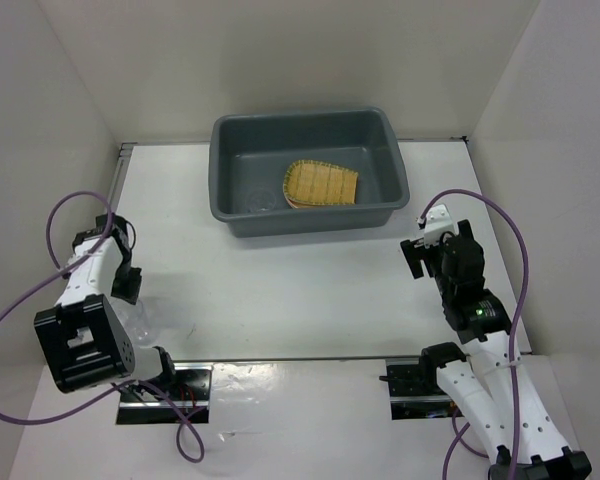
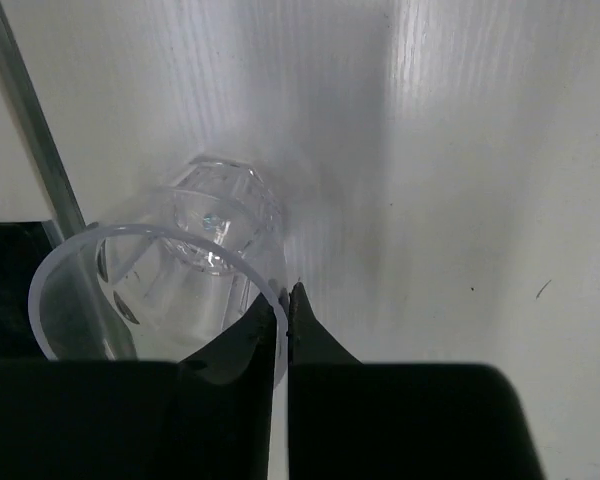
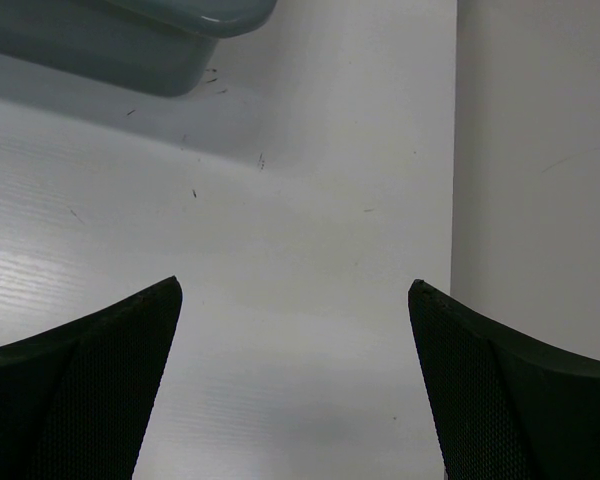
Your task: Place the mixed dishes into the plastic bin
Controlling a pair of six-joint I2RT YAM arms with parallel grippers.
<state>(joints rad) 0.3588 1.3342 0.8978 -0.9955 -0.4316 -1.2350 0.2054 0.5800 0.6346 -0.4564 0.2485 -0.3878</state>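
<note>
Clear cup, rim between left jaws in wrist view, faint overhead.

Left arm: white links, black joint housings.
Right arm: white and black alike; small green light.
Cables: purple, looped beside each arm.
Jaws: black, mesh-textured.

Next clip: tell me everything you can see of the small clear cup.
The clear cup is small, transparent and plastic-looking, with a thin round rim and a faceted base. It looks empty. Its mouth faces the left wrist camera; whether it stands fully upright is unclear. It sits on the white table near the left front corner, outside the plastic bin. The left gripper pinches its rim wall, one finger apparently inside and one outside.
</note>
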